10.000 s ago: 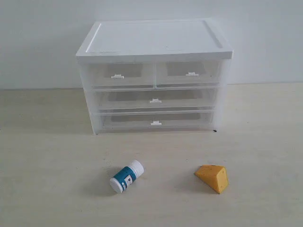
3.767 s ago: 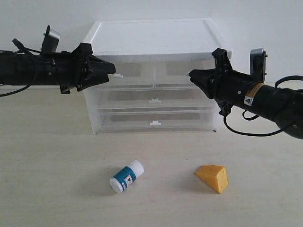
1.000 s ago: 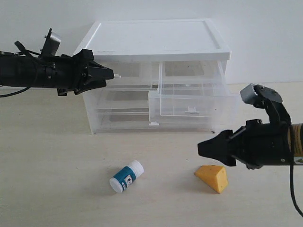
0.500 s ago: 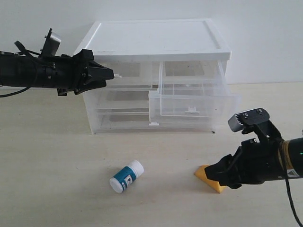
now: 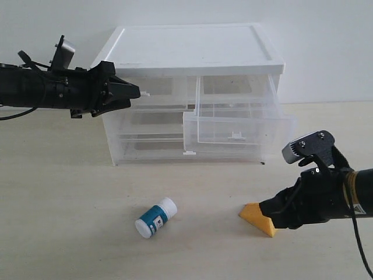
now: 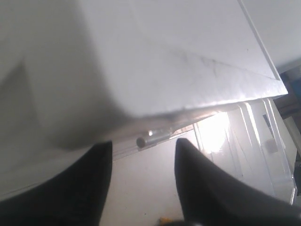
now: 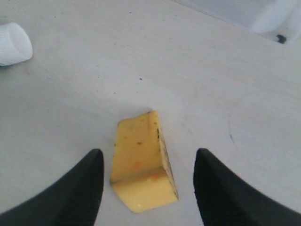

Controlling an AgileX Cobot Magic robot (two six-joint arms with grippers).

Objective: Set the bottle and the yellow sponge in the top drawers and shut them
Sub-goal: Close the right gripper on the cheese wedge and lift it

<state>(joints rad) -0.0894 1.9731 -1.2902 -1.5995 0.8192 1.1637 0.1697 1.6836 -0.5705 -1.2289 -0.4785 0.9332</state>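
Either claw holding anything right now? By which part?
Nothing held. Right claw open around the sponge, not touching; left claw open at a drawer handle.

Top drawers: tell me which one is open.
The top drawer on the exterior view's right: it is pulled well out of the cabinet, while the left top drawer sits flush, shut.
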